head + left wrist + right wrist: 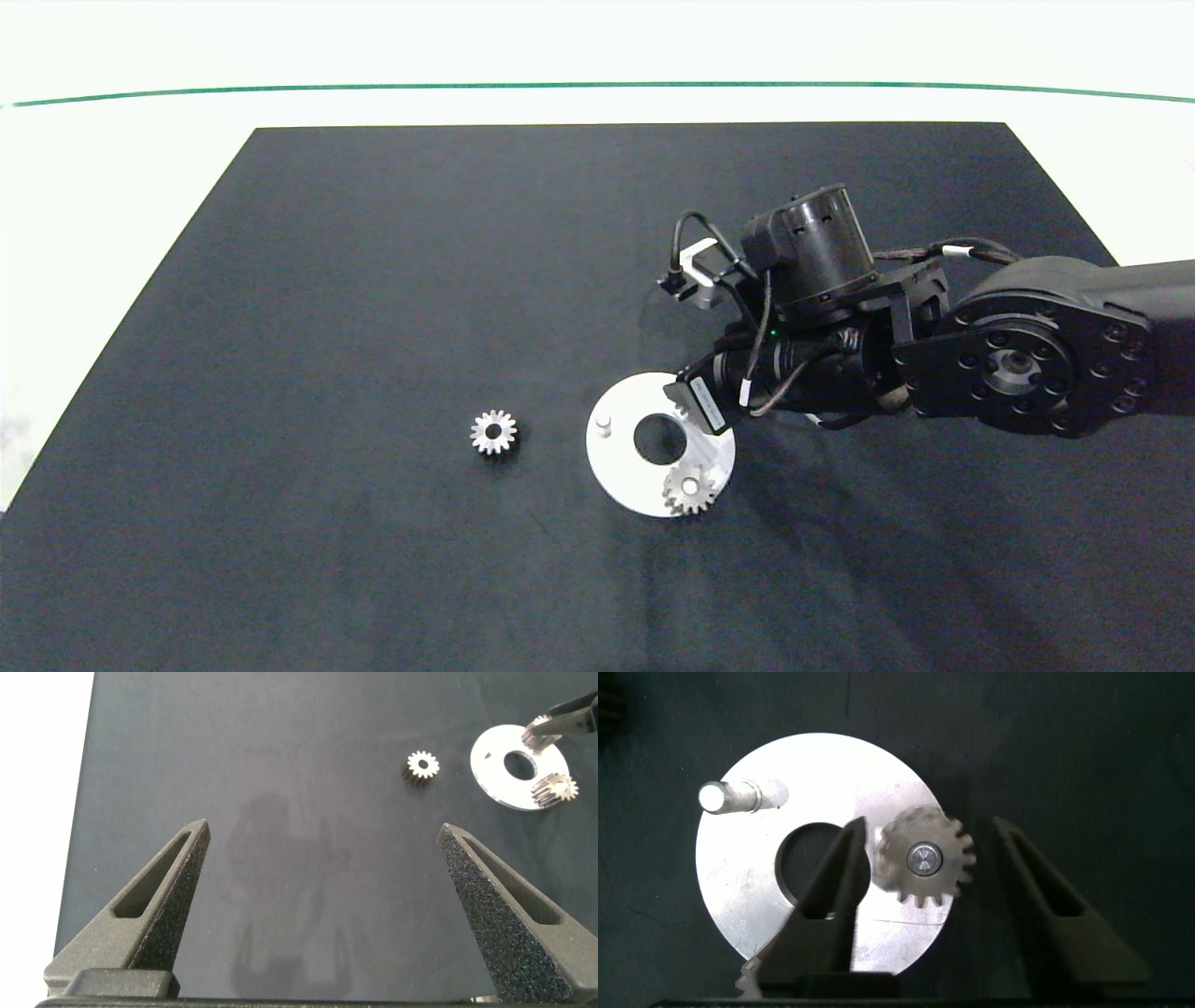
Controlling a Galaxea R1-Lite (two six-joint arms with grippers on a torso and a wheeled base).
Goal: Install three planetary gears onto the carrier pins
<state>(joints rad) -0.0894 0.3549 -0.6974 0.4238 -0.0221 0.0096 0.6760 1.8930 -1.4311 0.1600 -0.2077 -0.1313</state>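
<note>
Because the loose planetary gear (493, 432), left of centre on the mat, looks hard, heavy and slippery, pinch its toothed rim; the right gripper (924, 863) stands spread around a gear seated on a carrier pin (924, 858), the left gripper (322, 859) also spread

Dark mat (373, 308): one, black, matte, flat, covering most of the bench. Bench (112, 168): white surface, exposed along the mat's far and left sides. Green line (597, 86): thin, running across the bench's far part.
</note>
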